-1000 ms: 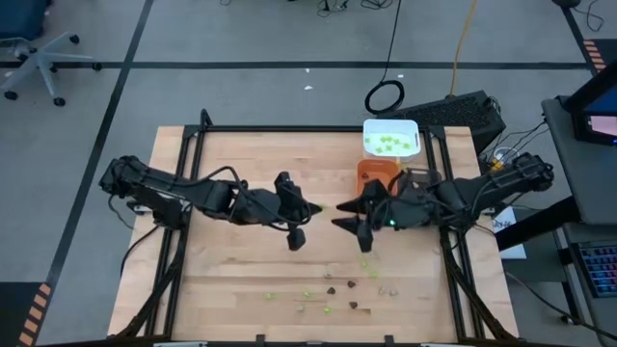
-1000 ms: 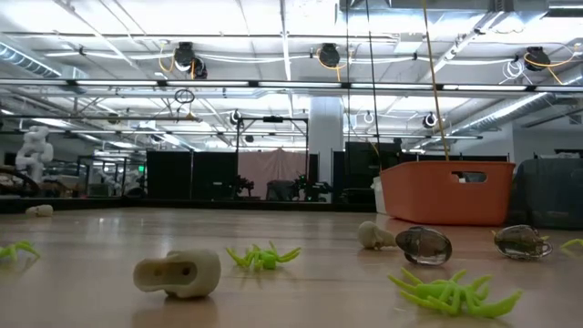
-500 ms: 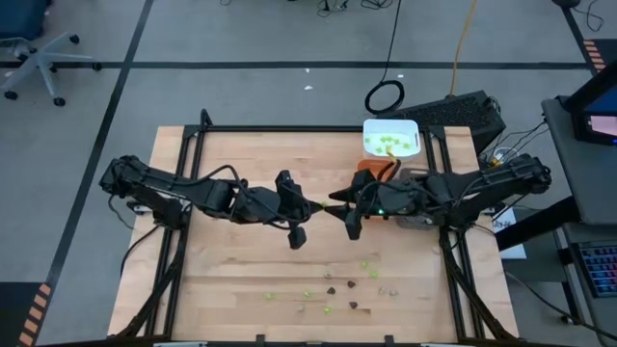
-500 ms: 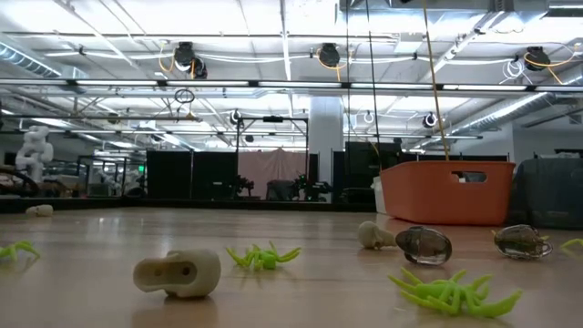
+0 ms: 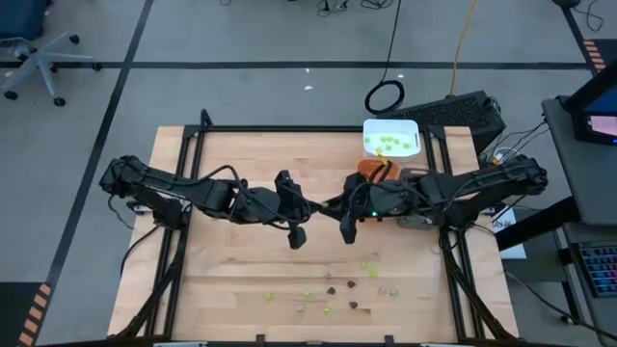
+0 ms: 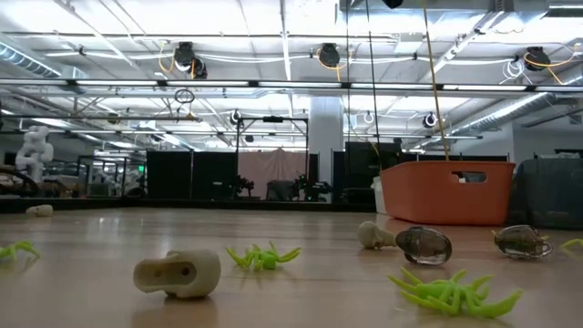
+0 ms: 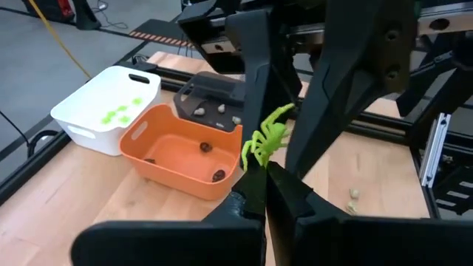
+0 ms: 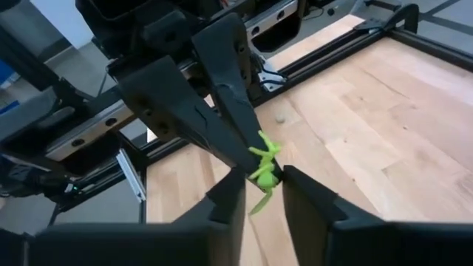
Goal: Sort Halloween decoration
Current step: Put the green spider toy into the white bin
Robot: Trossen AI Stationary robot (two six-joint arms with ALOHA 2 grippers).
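A lime-green spider decoration (image 7: 266, 137) hangs in mid-air over the table's middle. My left gripper (image 7: 264, 168) is shut on it, reaching in from the table's left (image 5: 316, 206). My right gripper (image 8: 264, 181) comes from the table's right (image 5: 334, 205). It is open by a narrow gap, with one finger on each side of the spider (image 8: 262, 168). More decoration pieces, green, dark brown and pale beige (image 5: 333, 287), lie loose on the table near its front edge. My left gripper pinches the spider's lower end (image 7: 256, 162) between the free ends of its two fingers. It comes nearly level from the table's left. The spider sticks out beyond the fingertips, lifted clear of the table. My right gripper's fingers (image 8: 230, 193) flank the spider; whether they touch it, I cannot tell.
At the back right stand a white tray (image 5: 368, 128) with green pieces, an orange tray (image 7: 151, 162) with dark pieces and a grey tray (image 7: 194, 94) with pale ones. The low view shows a beige piece (image 6: 178, 273), green spiders (image 6: 262, 257) and dark pieces (image 6: 424, 244).
My right gripper has gone toward the table's left, up to my left gripper, and its fingers have drawn together from wide apart to a narrow gap around the green spider. The spider has stayed where it was.
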